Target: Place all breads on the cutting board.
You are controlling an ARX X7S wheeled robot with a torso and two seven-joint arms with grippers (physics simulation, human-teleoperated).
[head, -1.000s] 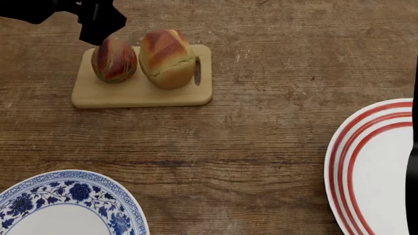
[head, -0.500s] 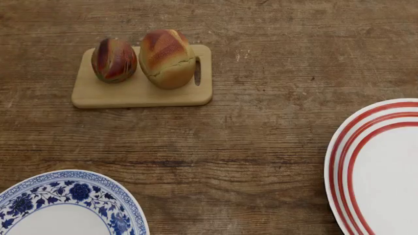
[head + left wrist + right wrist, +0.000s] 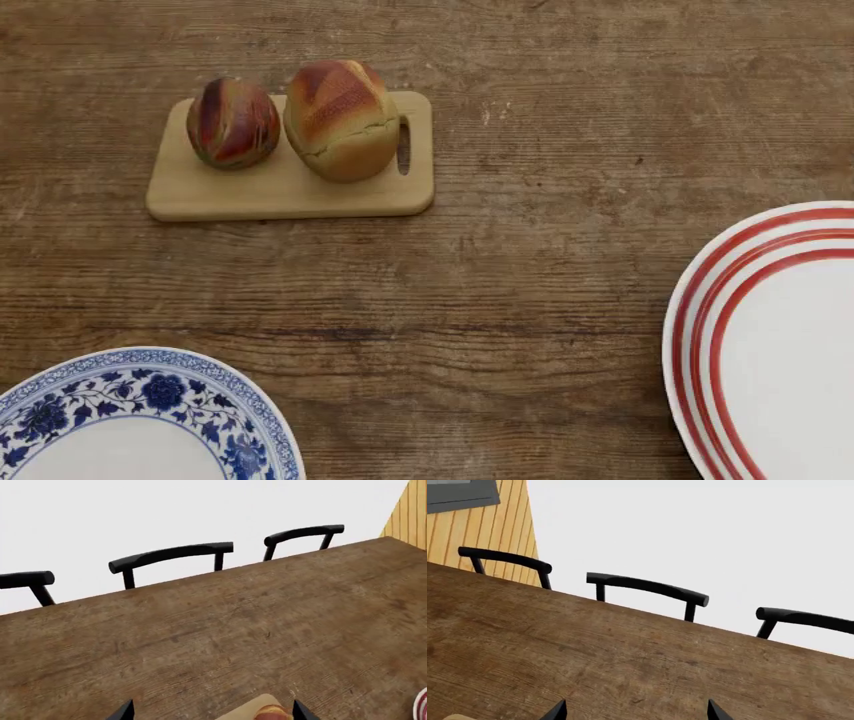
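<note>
Both breads stand side by side on the light-wood cutting board point(image 3: 287, 185) at the table's far left in the head view. The dark reddish-brown roll point(image 3: 232, 122) is on the left, the larger golden-tan loaf point(image 3: 340, 118) beside the handle slot. Neither gripper shows in the head view. In the left wrist view my left gripper point(image 3: 211, 711) is open high over the table, with a board corner point(image 3: 250, 711) and the top of the loaf point(image 3: 272, 712) between its tips. In the right wrist view my right gripper point(image 3: 635, 711) is open over bare wood.
A blue-patterned plate point(image 3: 147, 400) lies at the near left and a red-ringed plate point(image 3: 741, 330) at the right edge. Black chairs point(image 3: 170, 557) line the table's far side, also seen as chairs point(image 3: 647, 587) in the right wrist view. A yellow slatted wall point(image 3: 480, 530) stands beyond.
One second ago the left arm hung over the roll at the board's far left corner and a dark arm edge showed at the right. Both have since left the head view.
</note>
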